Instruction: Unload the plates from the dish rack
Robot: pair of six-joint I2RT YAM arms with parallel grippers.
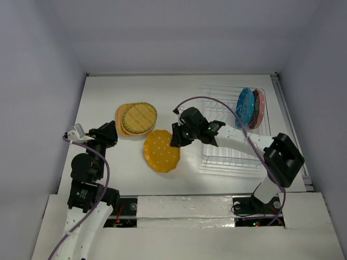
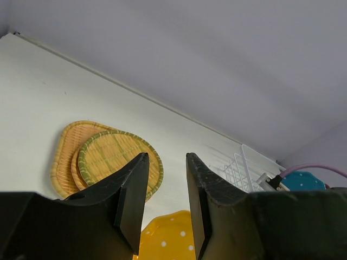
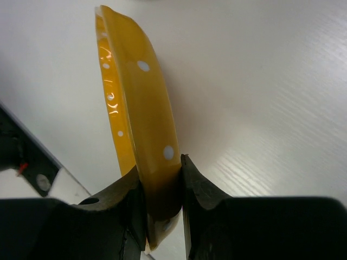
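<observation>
My right gripper [image 1: 176,138] is shut on the rim of the dotted yellow-orange plate [image 1: 161,151], which hangs over the table left of the clear dish rack [image 1: 230,157]. The right wrist view shows that plate [image 3: 133,97] edge-on, pinched between the jaws of the gripper [image 3: 162,187]. A blue plate [image 1: 245,105] and a pink plate [image 1: 259,107] stand in the rack's far end. A yellowish woven round plate [image 1: 139,118] lies on an orange-tan woven plate [image 1: 121,115]. My left gripper [image 2: 166,189] is open and empty, near those woven plates [image 2: 111,160].
White walls close in the table on the left, back and right. The rack fills the right side of the table. The right arm's purple cable [image 1: 217,103] arcs over the rack.
</observation>
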